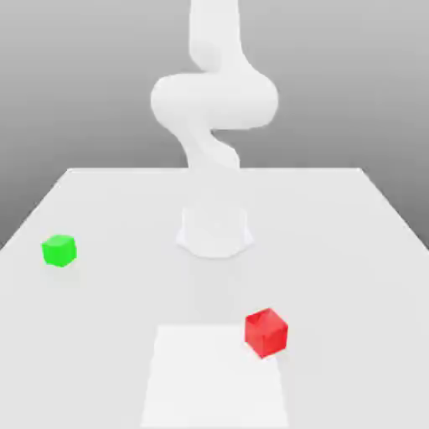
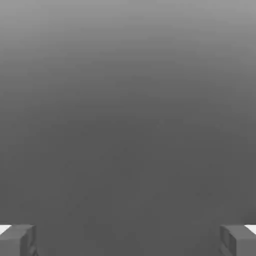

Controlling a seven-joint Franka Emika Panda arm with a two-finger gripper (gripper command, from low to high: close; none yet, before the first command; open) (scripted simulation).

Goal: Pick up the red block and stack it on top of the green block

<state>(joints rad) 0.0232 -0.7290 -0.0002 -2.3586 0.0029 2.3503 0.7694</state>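
Note:
The red block [image 1: 266,332] sits on the white table toward the front, on the exterior view's right, tilted so a corner faces the camera. The green block [image 1: 59,250] rests far off on the exterior view's left, well apart from the red one. The white arm [image 1: 214,100] rises from its base at the middle back of the table. In the hand view my gripper [image 2: 128,240] stands open, its two grey fingertips [image 2: 18,240] far apart with nothing between them, facing a plain grey backdrop.
The arm's round base [image 1: 214,231] stands on the table [image 1: 335,235] between the two blocks, farther back. A brighter white rectangle [image 1: 214,377] marks the table's front middle, just beside the red block.

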